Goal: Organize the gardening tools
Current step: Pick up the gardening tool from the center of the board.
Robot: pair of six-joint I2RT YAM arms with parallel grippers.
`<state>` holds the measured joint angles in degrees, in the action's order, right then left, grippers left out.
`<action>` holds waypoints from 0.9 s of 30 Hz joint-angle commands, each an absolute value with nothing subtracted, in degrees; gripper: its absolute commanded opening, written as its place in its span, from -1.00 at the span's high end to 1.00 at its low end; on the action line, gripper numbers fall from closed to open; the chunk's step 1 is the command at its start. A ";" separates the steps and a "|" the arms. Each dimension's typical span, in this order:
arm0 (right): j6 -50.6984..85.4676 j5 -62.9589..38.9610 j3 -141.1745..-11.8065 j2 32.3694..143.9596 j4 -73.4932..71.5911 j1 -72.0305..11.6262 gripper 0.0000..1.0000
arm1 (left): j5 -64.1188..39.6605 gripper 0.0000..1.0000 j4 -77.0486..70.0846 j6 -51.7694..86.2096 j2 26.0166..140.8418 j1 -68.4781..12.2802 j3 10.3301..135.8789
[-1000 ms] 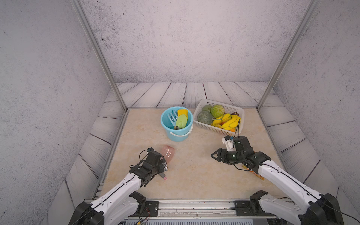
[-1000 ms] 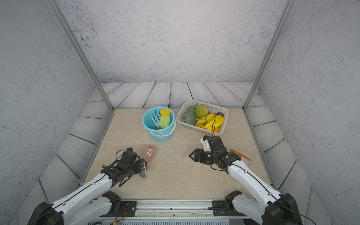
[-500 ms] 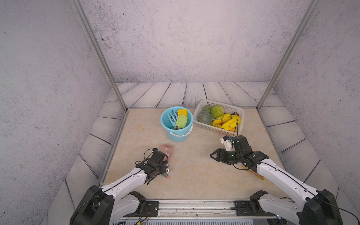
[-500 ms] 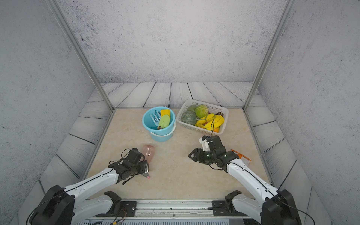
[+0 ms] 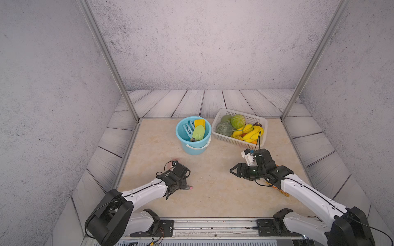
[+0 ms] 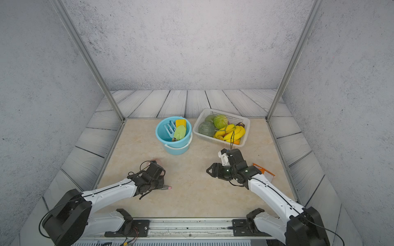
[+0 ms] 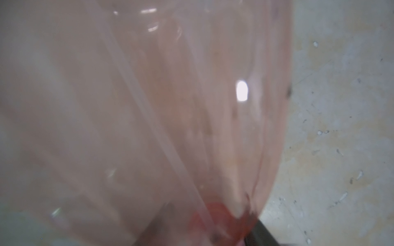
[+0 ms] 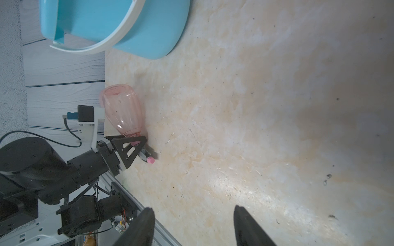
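Bottle [image 8: 121, 108] judged light, slippery; best held at neck, straddled by left pincer [image 8: 140, 146], clamp cannot be told; right pincer [image 8: 193, 209] wide.

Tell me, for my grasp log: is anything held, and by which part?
The left gripper straddles the neck of the pink spray bottle; whether it is clamped shut cannot be told. The right gripper is open, holding nothing.
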<state>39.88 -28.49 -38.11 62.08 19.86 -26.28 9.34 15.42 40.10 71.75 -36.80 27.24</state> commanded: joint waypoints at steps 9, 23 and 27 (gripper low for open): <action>39.90 -29.17 -38.14 62.40 19.77 -26.11 -0.27 | 9.67 0.44 15.76 42.32 73.31 -37.79 28.28; 40.55 -33.26 -37.29 62.35 17.30 -26.37 -0.28 | 7.12 1.00 24.99 50.73 52.21 -38.74 26.15; 41.98 -35.02 -36.85 62.68 14.77 -27.04 -0.31 | 8.24 1.00 28.61 54.60 42.96 -39.00 26.69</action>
<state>40.69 -32.45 -37.69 62.13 17.72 -26.61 7.29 24.32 50.76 47.11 -38.54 26.74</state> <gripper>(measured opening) 0.652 0.338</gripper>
